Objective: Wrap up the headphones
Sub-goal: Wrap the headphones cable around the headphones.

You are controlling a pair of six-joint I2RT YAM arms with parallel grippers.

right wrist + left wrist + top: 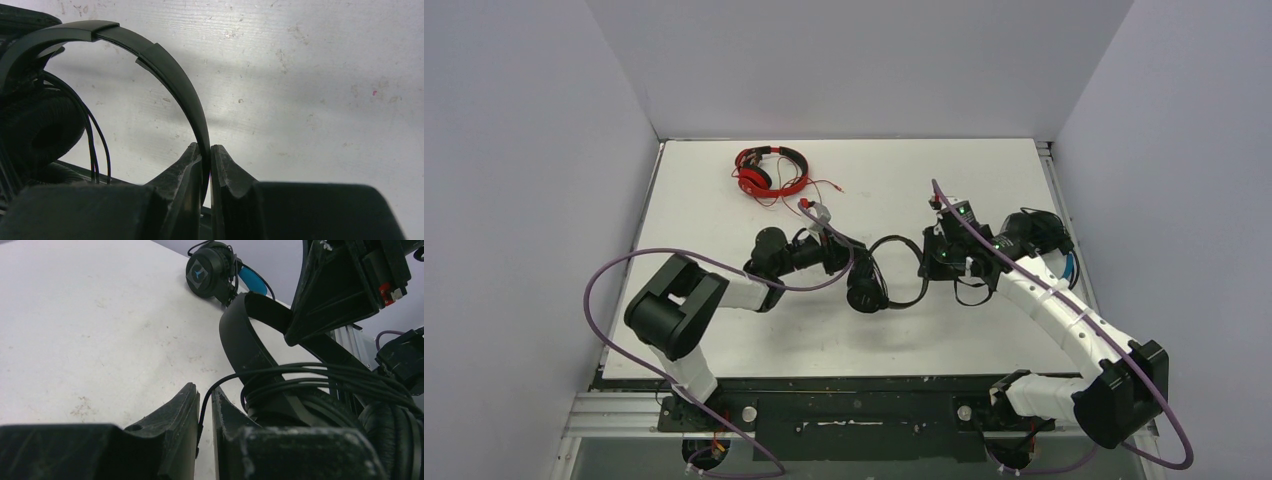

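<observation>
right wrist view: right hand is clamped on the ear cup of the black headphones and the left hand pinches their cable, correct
Not the ear cup: the right wrist view shows the right hand clamped on the headband of the black headphones. The left hand does pinch their cable.

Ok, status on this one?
Left gripper shut on black cable. Right gripper shut on black headband. Black headphones strung between arms, cable partly wound. Red headphones, blue-banded headphones lie apart.

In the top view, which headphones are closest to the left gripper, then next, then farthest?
1. Black headphones, right at the left gripper, mid-table; it pinches their cable.
2. Red headphones, toward the far edge, left of centre.
3. Blue-band headphones, far over on the right.
</observation>
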